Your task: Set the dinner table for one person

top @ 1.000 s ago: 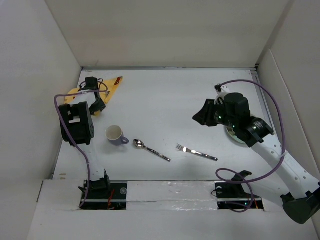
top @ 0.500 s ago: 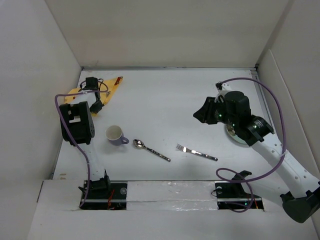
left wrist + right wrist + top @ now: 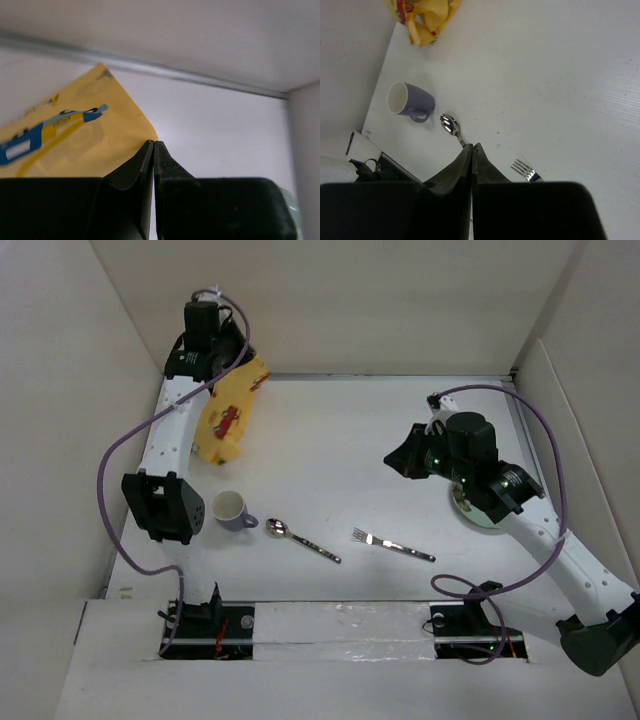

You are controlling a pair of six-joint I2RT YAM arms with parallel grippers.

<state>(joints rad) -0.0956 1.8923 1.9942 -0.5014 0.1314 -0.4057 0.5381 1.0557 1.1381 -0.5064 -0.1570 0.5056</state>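
The dinner table [image 3: 330, 430] is the white surface. My left gripper [image 3: 240, 358] is raised at the far left corner, shut on the top edge of the yellow car-print placemat [image 3: 228, 420], which hangs down with its lower end on the table. In the left wrist view the shut gripper [image 3: 154, 145] has the yellow placemat [image 3: 75, 135] behind it to the left. My right gripper [image 3: 397, 462] hovers right of centre, shut on nothing [image 3: 472, 147]. A purple mug [image 3: 230, 509], a spoon [image 3: 300, 538] and a fork [image 3: 392, 544] lie near the front.
A pale plate [image 3: 478, 515] lies mostly hidden under my right arm. White walls enclose the table at the back and both sides. The right wrist view shows the mug [image 3: 410, 101], spoon [image 3: 450, 125], fork [image 3: 524, 170] and placemat [image 3: 427, 17].
The left gripper shut on the placemat at the far left corner and lifted it, so it now hangs. The right gripper closed and shifted slightly.
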